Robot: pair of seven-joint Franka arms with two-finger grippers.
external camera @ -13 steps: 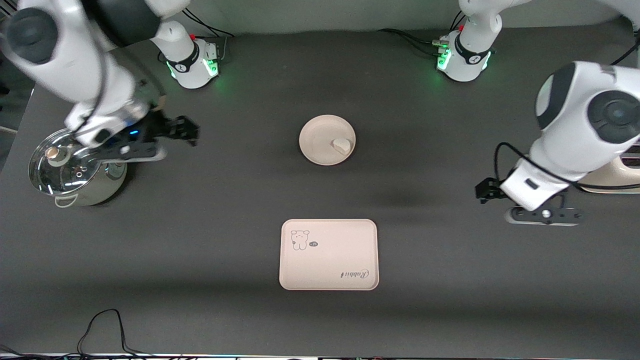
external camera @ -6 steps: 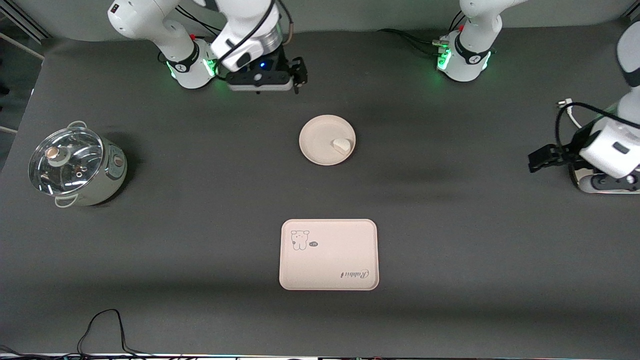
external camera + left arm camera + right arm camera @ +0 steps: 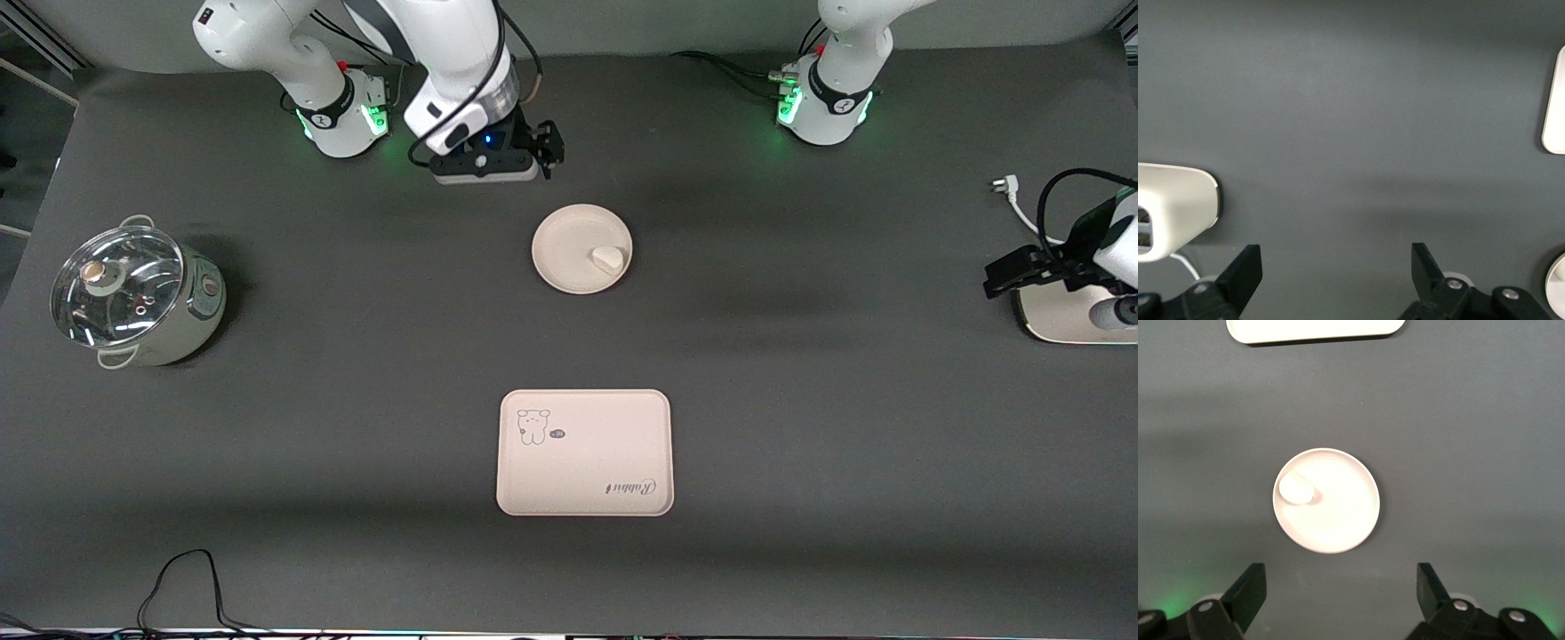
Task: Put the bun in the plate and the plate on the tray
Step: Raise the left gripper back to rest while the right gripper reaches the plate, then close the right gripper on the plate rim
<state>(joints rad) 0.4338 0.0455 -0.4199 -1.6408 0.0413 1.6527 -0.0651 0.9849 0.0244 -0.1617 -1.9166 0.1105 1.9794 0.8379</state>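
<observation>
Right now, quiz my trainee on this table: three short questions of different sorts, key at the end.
1. True or false: the bun lies in the plate.
2. Multiple choice: the tray holds A) the plate, B) the bun, C) neither.
3. Fill in: the right gripper, fingers open, hangs over bare table next to the ____.

Key:
1. True.
2. C; the plate sits on the table, farther from the front camera than the tray.
3. Plate. The left gripper, also open, waits at the left arm's end of the table.
</observation>
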